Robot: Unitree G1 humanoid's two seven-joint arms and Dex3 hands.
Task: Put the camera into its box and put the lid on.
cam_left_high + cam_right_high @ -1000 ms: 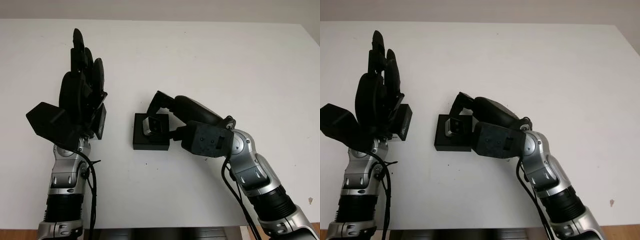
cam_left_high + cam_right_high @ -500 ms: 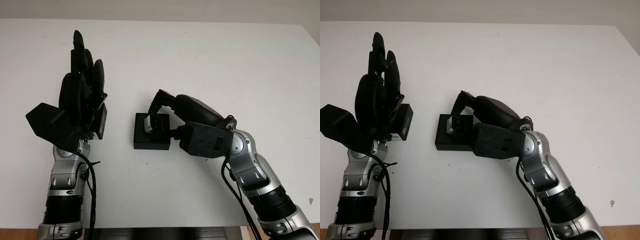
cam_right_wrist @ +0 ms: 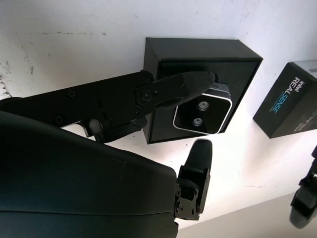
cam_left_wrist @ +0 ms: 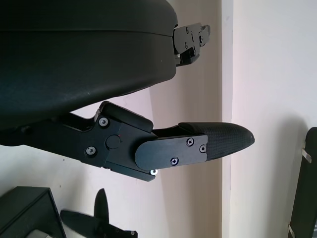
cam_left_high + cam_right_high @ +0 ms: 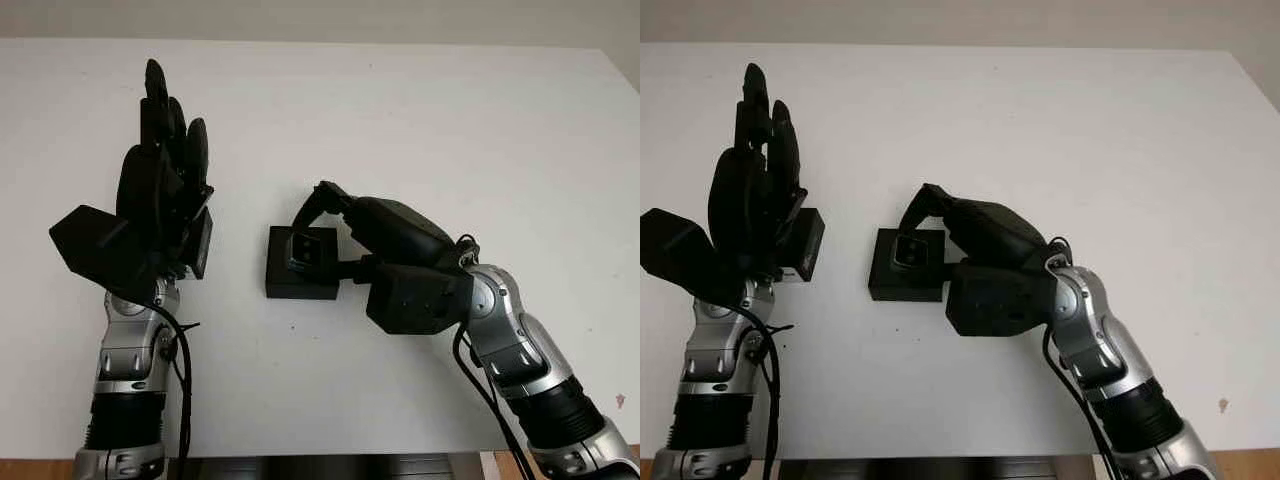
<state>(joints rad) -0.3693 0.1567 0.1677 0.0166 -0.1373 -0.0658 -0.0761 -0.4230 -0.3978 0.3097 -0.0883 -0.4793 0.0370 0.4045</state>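
At the centre of the white table (image 5: 450,130), our right hand (image 5: 385,235) reaches in from the lower right and bends over the open black box (image 5: 300,275), the thumb tip touching an edge of the small silver-and-black camera (image 5: 302,250) that sits in the box's recess. We cannot say for sure that the fingers are clamped on it; the right wrist view shows the thumb laid along the camera's edge and one finger hanging clear of the box, so we read the hand as touching, not pinching.

At the left of the frame our left hand (image 5: 160,190) stands upright with fingers extended, holding nothing. Just behind it, partly hidden, lies a black lid (image 5: 805,245).

We judge the camera to be light, rigid and smooth-sided, with glass lenses on its face that should not be pressed; it wants handling by its short ends or its metal edges. The lid looks like stiff card, light enough to slide, best taken by its opposite side walls.

The right wrist view gives what the head views cannot: the camera's two lenses facing up, its body seated slightly askew in the recess, and white lettering on the lid's side (image 3: 292,101). The head views alone show both arms.
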